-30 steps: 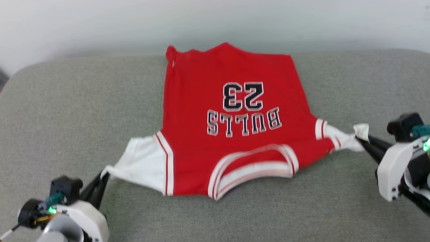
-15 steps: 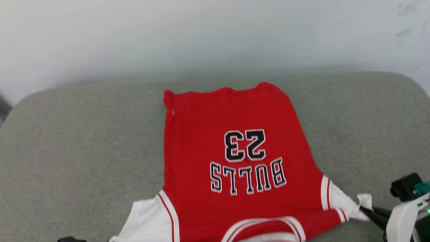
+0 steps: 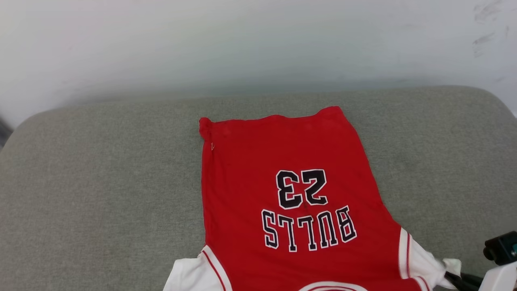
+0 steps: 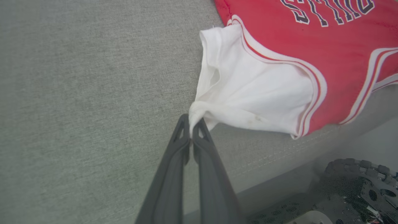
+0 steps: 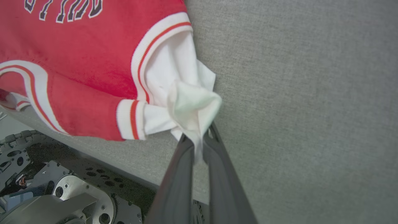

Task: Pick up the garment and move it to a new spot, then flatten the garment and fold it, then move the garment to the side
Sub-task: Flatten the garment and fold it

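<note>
The garment point(image 3: 291, 202) is a red jersey T-shirt with white sleeves, lying lettering-up on a grey cushion point(image 3: 101, 182), hem far from me, "BULLS 23" upside down. Its collar end hangs at the near edge. In the left wrist view my left gripper point(image 4: 191, 130) is shut on the bunched tip of one white sleeve point(image 4: 248, 93). My right gripper point(image 5: 199, 140) is shut on the crumpled end of the other white sleeve point(image 5: 186, 102); its dark fingers point(image 3: 464, 279) show at the head view's lower right corner.
The grey cushion extends wide to the left and right of the shirt, with a pale wall point(image 3: 242, 40) behind it. Below the cushion's front seam point(image 4: 279, 155) my wheeled base point(image 5: 62, 193) shows in both wrist views.
The head camera has tilted up, so the whole scene sits lower in the picture. The shirt has slid a little toward me, both grippers still holding the sleeves.
</note>
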You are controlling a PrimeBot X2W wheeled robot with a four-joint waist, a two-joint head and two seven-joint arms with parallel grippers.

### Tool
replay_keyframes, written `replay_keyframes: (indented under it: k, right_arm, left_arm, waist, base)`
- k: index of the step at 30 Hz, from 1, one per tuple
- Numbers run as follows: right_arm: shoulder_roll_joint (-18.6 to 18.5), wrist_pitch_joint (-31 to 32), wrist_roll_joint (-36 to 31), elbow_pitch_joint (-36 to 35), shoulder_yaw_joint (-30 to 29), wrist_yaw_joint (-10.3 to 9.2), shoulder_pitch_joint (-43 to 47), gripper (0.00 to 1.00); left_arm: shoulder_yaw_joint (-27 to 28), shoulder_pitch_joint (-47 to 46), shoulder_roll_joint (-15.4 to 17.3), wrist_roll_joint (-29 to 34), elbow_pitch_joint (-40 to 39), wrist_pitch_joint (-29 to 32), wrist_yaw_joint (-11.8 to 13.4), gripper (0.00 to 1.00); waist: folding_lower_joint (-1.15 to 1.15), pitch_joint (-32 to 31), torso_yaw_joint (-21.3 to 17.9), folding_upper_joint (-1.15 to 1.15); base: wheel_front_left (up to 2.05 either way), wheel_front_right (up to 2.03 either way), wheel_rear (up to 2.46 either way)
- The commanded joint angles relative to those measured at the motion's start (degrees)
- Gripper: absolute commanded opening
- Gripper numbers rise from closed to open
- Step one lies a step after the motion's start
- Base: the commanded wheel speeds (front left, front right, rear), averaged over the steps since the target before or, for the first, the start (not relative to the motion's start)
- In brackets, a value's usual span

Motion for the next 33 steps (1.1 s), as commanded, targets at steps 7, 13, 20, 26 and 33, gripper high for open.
replay_keyframes:
  k: [7,13,20,26,33]
  right_arm:
    - [0.2,5.5,-0.2,-4.9,-8.2,-0.05,-0.3,1.00]
    - [1.8,18.8,-0.7,-11.8,-21.7,-0.04,-8.7,1.00]
    - [5.9,34.8,-6.7,-10.4,-29.2,-0.04,-23.0,1.00]
    - [8.2,44.7,-15.1,-6.2,-32.3,-0.04,-34.0,1.00]
    - [9.2,50.2,-21.6,-2.1,-34.7,-0.04,-41.3,1.00]
  left_arm:
    - [-1.1,-2.3,0.3,-1.3,-6.0,3.4,-0.7,0.00]
    - [-3.1,-3.8,1.1,-0.4,-17.5,8.1,-0.1,0.00]
    - [-6.4,-8.0,-0.3,2.4,-23.8,10.4,-0.7,0.00]
    - [-9.1,-12.6,-2.7,3.7,-25.9,10.8,-1.9,0.00]
    - [-10.6,-16.1,-4.0,4.9,-27.3,10.3,-2.7,0.00]
  waist:
    - [0.00,3.4,2.3,0.00]
    - [0.00,11.8,7.7,0.00]
    - [0.00,20.4,14.8,0.00]
    - [0.00,25.9,21.0,0.00]
    - [0.00,29.9,25.0,0.00]
  base:
    - [0.00,0.00,0.00]
    - [0.00,0.00,0.00]
    - [0.00,0.00,0.00]
    - [0.00,0.00,0.00]
    - [0.00,0.00,0.00]
